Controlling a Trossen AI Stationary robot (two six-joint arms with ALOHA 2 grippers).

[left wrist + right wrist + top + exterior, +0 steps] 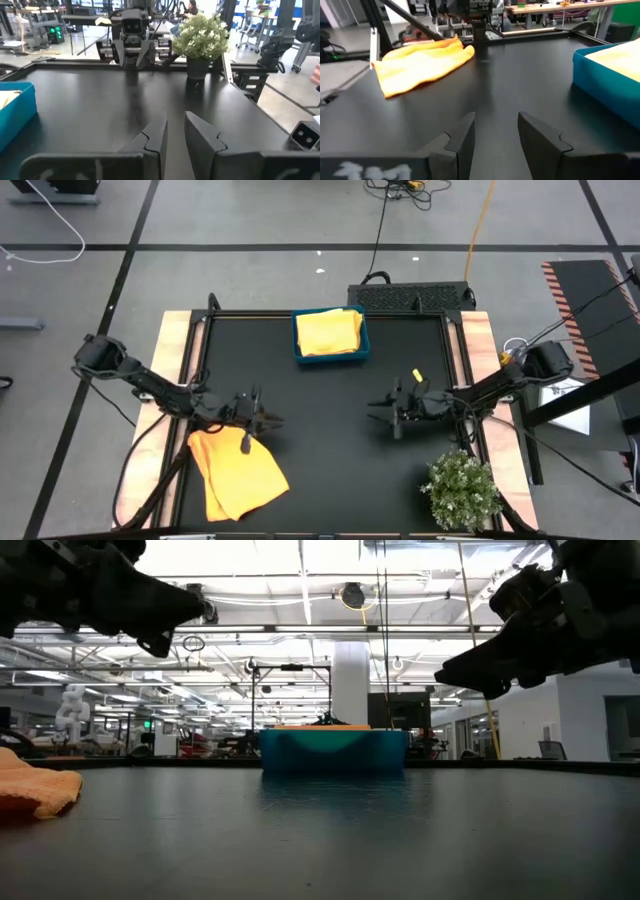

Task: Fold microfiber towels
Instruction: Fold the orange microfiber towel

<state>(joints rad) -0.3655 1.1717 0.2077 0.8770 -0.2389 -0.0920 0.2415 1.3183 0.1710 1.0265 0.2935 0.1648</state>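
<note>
Showing overhead and in both wrist views: yellow towel [328, 332] in tray [330, 359]

Bright ceiling lights [300, 555] overhead silhouette both arms; table surface [320, 840] dim.

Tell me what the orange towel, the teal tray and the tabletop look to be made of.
Orange towel: soft cloth, likely microfiber; it lies slumped in rounded folds with a matte, fuzzy face. Teal tray: probably rigid plastic, judging by its straight thin walls and even colour. Tabletop: a dark, smooth mat or sheet with a faint sheen; the exact material is unclear.
</note>
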